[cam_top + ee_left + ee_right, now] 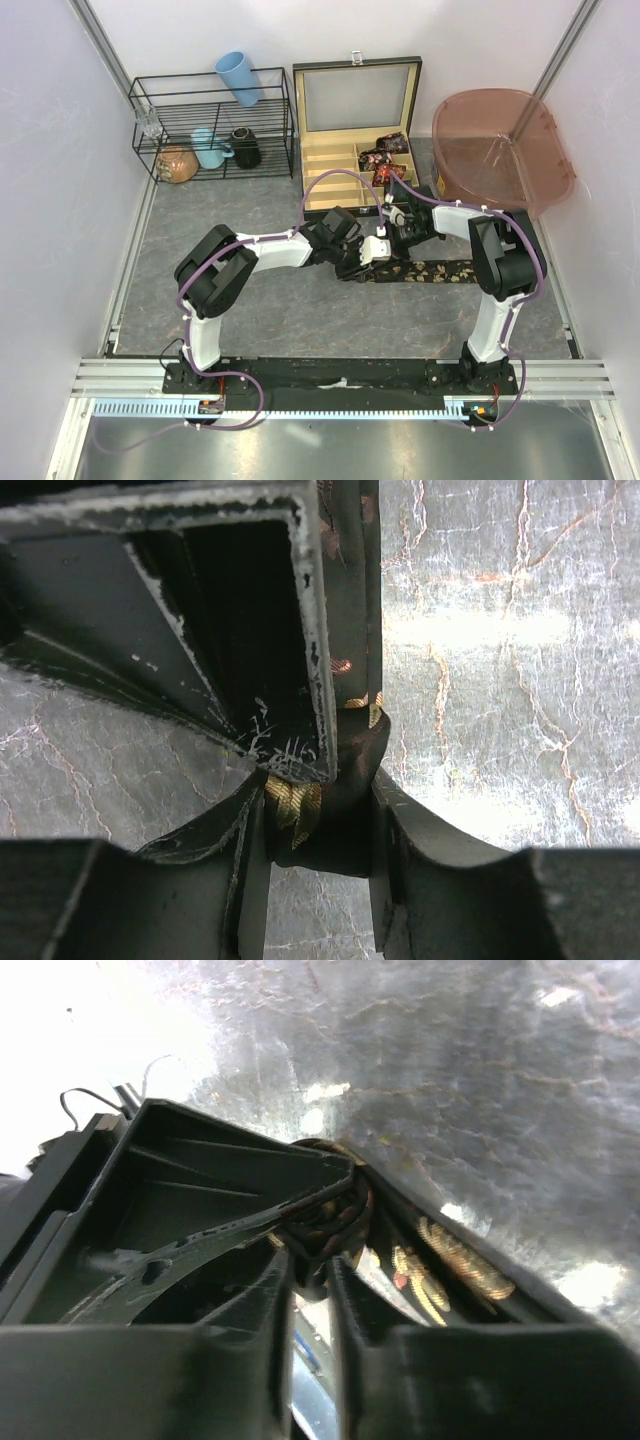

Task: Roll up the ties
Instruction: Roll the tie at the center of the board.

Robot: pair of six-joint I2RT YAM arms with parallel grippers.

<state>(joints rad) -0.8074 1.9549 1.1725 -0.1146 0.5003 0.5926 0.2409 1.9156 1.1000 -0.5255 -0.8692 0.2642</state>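
Left gripper (pixel 320 825) & right gripper (pixel 310 1260) both pinch tie (pixel 440 271) end, desk (pixel 300 320) centre; roll tight w/ edges aligned, strip flat.

Taking the open box (pixel 355 150) as my reference, I see the wire rack (pixel 210 125) to its left, the tub (pixel 500 145) to its right, rolled ties (pixel 388 155) in its right-hand compartments, and one tie (pixel 430 271) lying flat on the table (pixel 250 320) just in front of it.

Pale, plain walls (pixel 50 150) close three sides. The table (pixel 300 320) has a grey, marbled top with white glare from strong light, and a metal rail (pixel 120 376) runs along its near edge.
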